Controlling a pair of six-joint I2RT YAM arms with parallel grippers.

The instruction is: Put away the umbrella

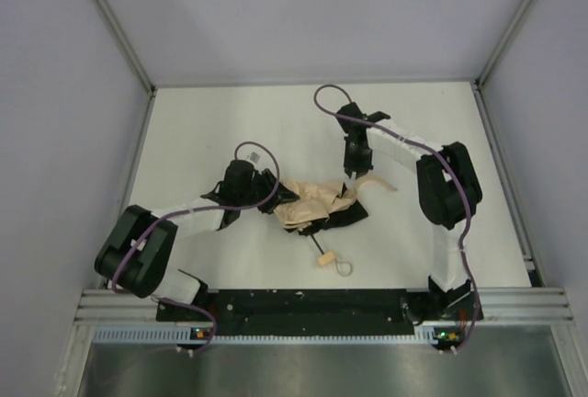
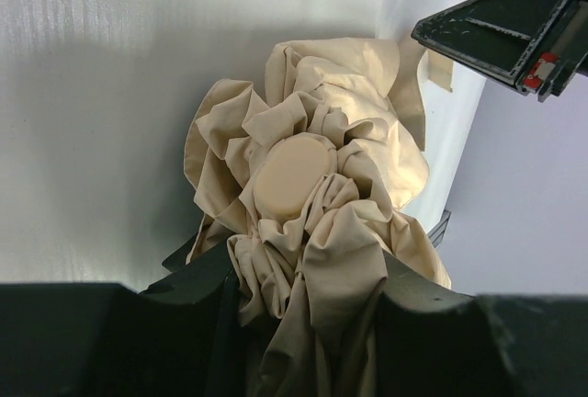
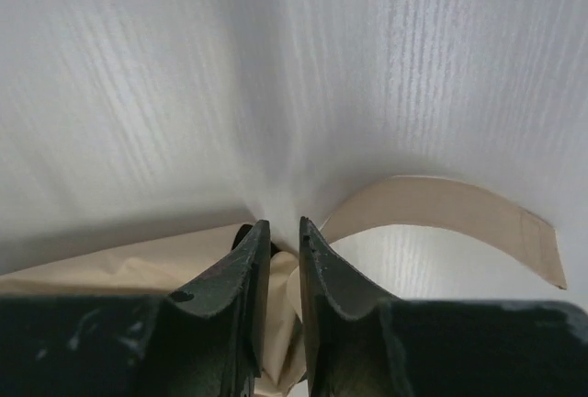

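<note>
The umbrella [image 1: 317, 206] lies crumpled in the middle of the table, beige canopy over black parts. Its thin shaft runs toward me to the tan handle [image 1: 326, 258] and loop strap [image 1: 344, 268]. My left gripper [image 1: 276, 202] is at the canopy's left end. In the left wrist view it [image 2: 308, 287] is shut on bunched fabric below the round beige cap [image 2: 292, 172]. My right gripper [image 1: 354, 179] points down at the canopy's right end. There its jaws [image 3: 285, 232] stand narrowly apart with beige fabric [image 3: 110, 268] showing between them. The closure strap [image 3: 459, 209] curls away to the right.
The white table [image 1: 230, 121] is walled by pale panels with metal frame rails [image 1: 115, 25] on the left, back and right. Part of the right arm [image 2: 514, 34] shows at the top right of the left wrist view. A black rail [image 1: 303, 305] runs along the near edge.
</note>
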